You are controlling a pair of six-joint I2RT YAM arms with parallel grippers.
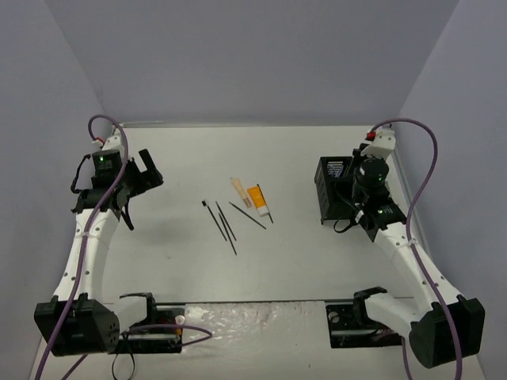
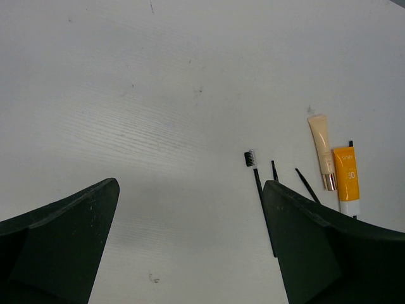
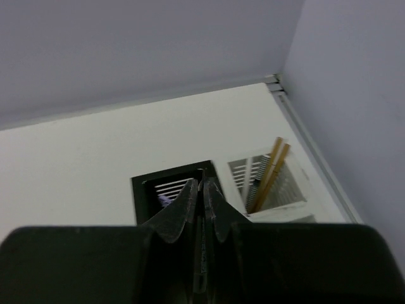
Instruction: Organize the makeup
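Thin black pencils and a brush (image 1: 226, 226) lie mid-table beside a beige tube (image 1: 238, 188) and an orange-and-white tube (image 1: 256, 198). In the left wrist view I see the brush (image 2: 256, 190), the beige tube (image 2: 321, 152) and the orange tube (image 2: 345, 177). My left gripper (image 1: 146, 174) is open and empty, well left of them (image 2: 190, 253). My right gripper (image 1: 358, 198) hovers over the holder. Its jaws (image 3: 203, 185) are shut on a thin black pencil. Wooden sticks (image 3: 271, 170) stand in the white compartment; something lavender (image 3: 163, 200) lies in the black one.
The black mesh compartment (image 1: 331, 190) stands at the right; my right arm hides the white compartment (image 3: 297, 190) in the top view. Grey walls close the table at the back and both sides. A raised rail (image 3: 297, 120) runs along the right edge.
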